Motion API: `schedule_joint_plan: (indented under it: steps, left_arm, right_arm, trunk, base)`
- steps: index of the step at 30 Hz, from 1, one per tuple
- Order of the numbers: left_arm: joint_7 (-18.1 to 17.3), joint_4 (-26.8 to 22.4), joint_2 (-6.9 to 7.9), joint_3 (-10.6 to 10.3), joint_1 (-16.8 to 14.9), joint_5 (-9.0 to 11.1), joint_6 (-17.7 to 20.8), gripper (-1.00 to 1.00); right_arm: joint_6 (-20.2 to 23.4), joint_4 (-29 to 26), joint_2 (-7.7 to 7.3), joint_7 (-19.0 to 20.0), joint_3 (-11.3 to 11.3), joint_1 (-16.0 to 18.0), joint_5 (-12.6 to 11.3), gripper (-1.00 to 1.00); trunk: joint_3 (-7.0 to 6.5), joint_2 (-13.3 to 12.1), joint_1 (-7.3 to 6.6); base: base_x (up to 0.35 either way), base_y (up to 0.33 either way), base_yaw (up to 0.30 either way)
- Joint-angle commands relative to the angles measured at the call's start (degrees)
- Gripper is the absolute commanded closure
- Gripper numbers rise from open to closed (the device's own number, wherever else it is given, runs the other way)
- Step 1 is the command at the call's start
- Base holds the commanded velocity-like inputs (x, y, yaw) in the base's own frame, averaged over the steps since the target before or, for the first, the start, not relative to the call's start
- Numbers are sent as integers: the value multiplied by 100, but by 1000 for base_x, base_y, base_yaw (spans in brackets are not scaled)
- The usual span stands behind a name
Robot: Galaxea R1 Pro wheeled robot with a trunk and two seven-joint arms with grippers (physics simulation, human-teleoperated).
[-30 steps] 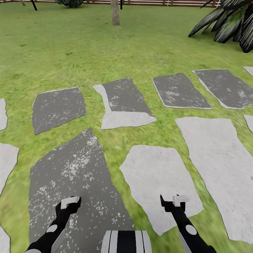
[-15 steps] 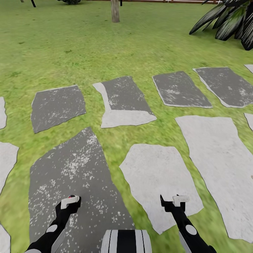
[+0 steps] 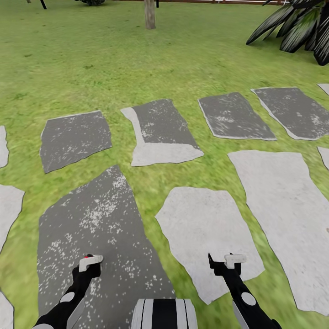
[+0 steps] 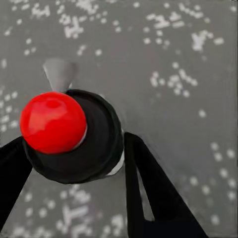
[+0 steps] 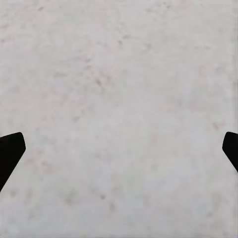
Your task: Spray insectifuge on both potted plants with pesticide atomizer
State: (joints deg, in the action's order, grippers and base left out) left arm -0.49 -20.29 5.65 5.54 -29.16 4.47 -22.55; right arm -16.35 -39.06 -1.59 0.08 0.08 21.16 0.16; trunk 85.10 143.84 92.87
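In the left wrist view, a black round spray head topped by a red knob (image 4: pixel 54 121) sits between the two dark fingers; it looks like the top of the pesticide atomizer (image 4: pixel 99 144), with my left gripper (image 4: pixel 74 148) shut on it. In the head view the left gripper (image 3: pixel 87 270) hangs low over a dark speckled stepping stone (image 3: pixel 91 228), a red speck showing at its tip. My right gripper (image 3: pixel 224 266) hovers open over a pale stone (image 3: pixel 205 228), its fingertips far apart (image 5: pixel 119 148). The potted plants are out of view.
Garden lawn (image 3: pixel 91 59) with grey stepping stones spreads ahead. A striped long-leaved agave (image 3: pixel 301 27) stands at the far right, a tree trunk (image 3: pixel 150 13) at the top centre, and a strip of brown fence (image 3: pixel 219 1) lies beyond.
The camera tilted slightly down a second ago, then held still. The left gripper closed, and the red speck at its tip shifted left. The right gripper stayed put.
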Motion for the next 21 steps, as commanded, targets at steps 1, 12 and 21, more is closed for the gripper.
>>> schedule_joint_plan:
  steps: [1, 12, 21]
  left_arm:
    - [-4, 1, 4, -10, -2, 42, -24, 100]
    - [-18, -29, 13, -10, -2, 26, -30, 100]
    - [-21, -70, 15, -18, -2, 24, -30, 100]
  right_arm:
    - [-17, 3, 0, 1, 1, 2, 1, -100]
    - [-17, 12, 1, 1, 1, 2, 1, -100]
    - [-17, 12, 0, 1, 1, 2, 1, -100]
  trunk:
    - [3, 1, -1]
    - [3, 1, -1]
    - [-108, -6, -14]
  base:
    - [0, 0, 0]
    - [0, 0, 0]
    - [0, 0, 0]
